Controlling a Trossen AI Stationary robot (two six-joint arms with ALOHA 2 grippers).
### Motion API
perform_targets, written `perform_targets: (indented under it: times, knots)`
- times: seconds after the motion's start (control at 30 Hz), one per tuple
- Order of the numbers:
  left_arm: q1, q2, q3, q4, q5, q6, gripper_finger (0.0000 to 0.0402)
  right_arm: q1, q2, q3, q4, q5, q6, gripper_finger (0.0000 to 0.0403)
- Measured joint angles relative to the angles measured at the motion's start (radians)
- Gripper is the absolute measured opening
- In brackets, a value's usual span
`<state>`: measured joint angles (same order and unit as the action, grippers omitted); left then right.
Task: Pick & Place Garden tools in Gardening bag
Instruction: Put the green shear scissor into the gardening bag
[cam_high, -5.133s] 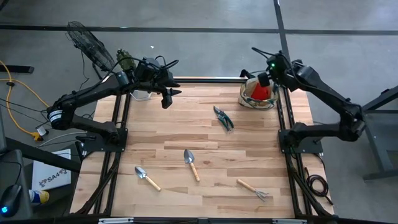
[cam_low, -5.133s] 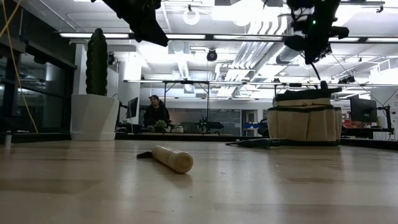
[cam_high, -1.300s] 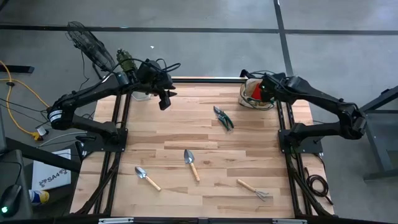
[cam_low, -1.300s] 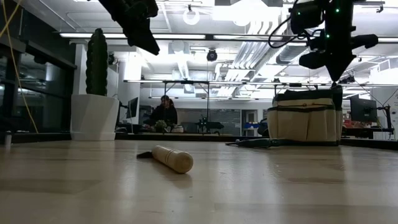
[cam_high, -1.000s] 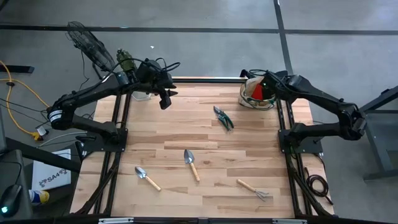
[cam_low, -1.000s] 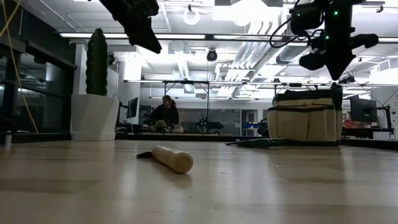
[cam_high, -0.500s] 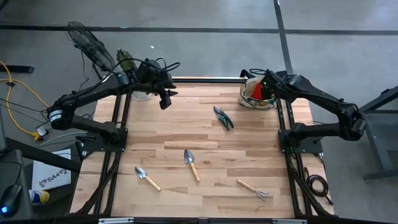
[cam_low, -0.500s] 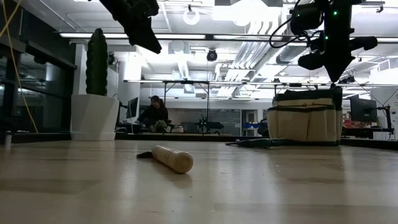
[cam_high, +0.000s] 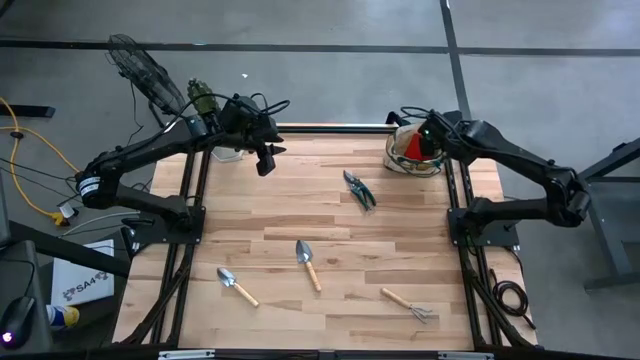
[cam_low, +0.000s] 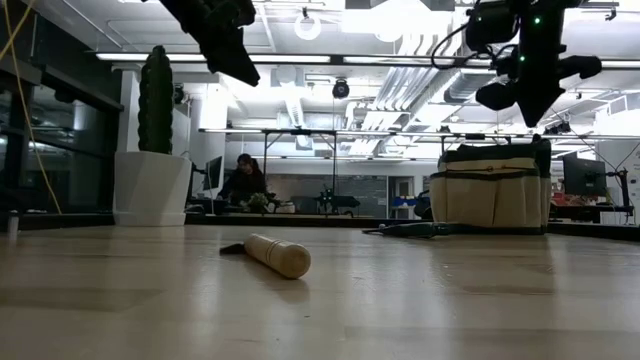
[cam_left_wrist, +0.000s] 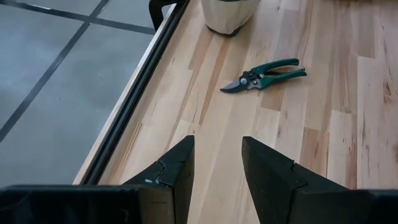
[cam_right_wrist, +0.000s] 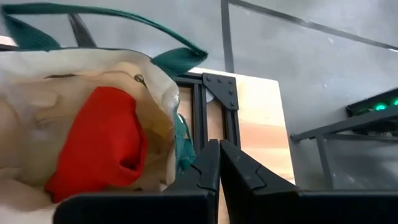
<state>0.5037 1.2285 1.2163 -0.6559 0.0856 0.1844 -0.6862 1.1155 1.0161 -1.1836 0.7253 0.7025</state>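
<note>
The tan gardening bag (cam_high: 413, 155) with green trim stands at the table's far right corner, a red glove-like piece (cam_right_wrist: 99, 143) inside it. My right gripper (cam_high: 427, 133) hangs shut and empty just above the bag's rim (cam_right_wrist: 165, 93). My left gripper (cam_high: 266, 160) hangs open and empty above the table's far left. A green-handled pruner (cam_high: 359, 189) lies flat right of centre and also shows in the left wrist view (cam_left_wrist: 267, 74). Two trowels (cam_high: 308, 262) (cam_high: 236, 286) and a rake (cam_high: 408, 304) lie flat near the front.
A white pot with a cactus (cam_high: 222, 150) stands at the far left corner, close behind my left gripper. Black frame rails (cam_high: 195, 200) run along both table sides. Bare wood lies between the pruner and the trowels. A person sits in the room beyond.
My right gripper has gone down a little above the bag. The tools on the table have not moved.
</note>
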Motion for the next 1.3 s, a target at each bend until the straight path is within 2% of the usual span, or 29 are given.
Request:
perform_targets:
  times: [0.23,0.43,0.6,0.77,0.97,1.1,1.3]
  knots:
    - [0.0,0.0,-0.027,0.049,0.069,0.045,0.0129,0.101,-0.066,0.0,0.024,-0.001,-0.004,0.0002]
    - [0.0,0.0,-0.186,0.258,0.13,0.067,0.0129,0.195,-0.123,0.0,0.024,-0.025,0.0,0.0006]
    - [-0.021,0.001,-0.317,0.474,0.25,0.103,0.0129,0.264,-0.136,0.0,0.022,-0.028,-0.008,0.0033]
    - [-0.071,0.002,-0.343,0.542,0.219,0.13,0.0129,0.319,-0.132,0.0,0.031,-0.041,-0.021,0.0075]
    - [-0.116,0.027,-0.344,0.548,0.136,0.152,0.0129,0.384,-0.107,0.0,0.088,-0.217,0.009,0.0117]
    - [-0.11,0.045,-0.344,0.539,0.116,0.143,0.0129,0.454,-0.062,0.0,0.17,-0.33,0.052,0.0125]
    - [-0.112,0.047,-0.344,0.513,0.106,0.13,0.0129,0.571,0.066,0.0,0.276,-0.361,0.102,0.0122]
